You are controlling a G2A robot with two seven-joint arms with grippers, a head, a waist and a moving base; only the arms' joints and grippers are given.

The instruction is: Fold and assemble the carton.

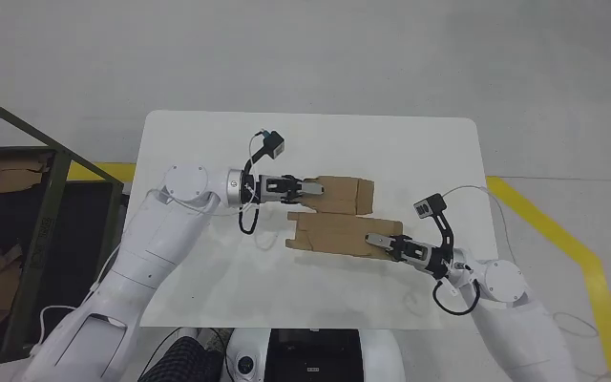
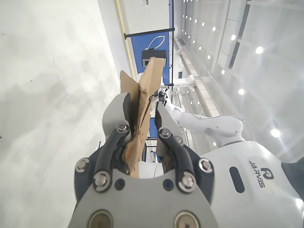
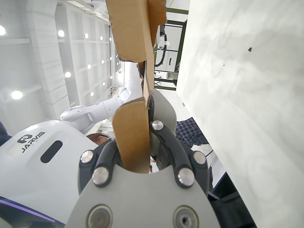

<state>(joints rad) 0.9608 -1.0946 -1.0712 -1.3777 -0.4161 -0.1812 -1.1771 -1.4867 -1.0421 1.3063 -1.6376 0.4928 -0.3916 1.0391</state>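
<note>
Grey floor is surrounding the white counter [image 1: 191,143]. A yellow line [image 1: 535,215] is running across the floor past the counter's right edge, and a dark green frame [image 1: 57,162] is standing just beside its left edge.

Over the counter's middle, the brown carton [image 1: 334,229] is stretching flat and unassembled between the two arms. From above, its panels are showing as two offset strips, one nearer the counter's far edge and one nearer its near edge. The cardboard is not touching the counter.

The left claw [image 1: 307,190] is sitting at the end of the farther strip, on the side toward the counter's left edge. In the left wrist view the carton is running into it edge-on, creased and slightly buckled. This claw is not yet clamped on the cardboard.

The right claw [image 1: 382,243] is sitting at the end of the nearer strip, on the side toward the counter's right edge, and it is clamping the carton. In the right wrist view a flap is covering one side of it, and the rest of the cardboard is rising edge-on beyond it, with the counter's surface running alongside.
</note>
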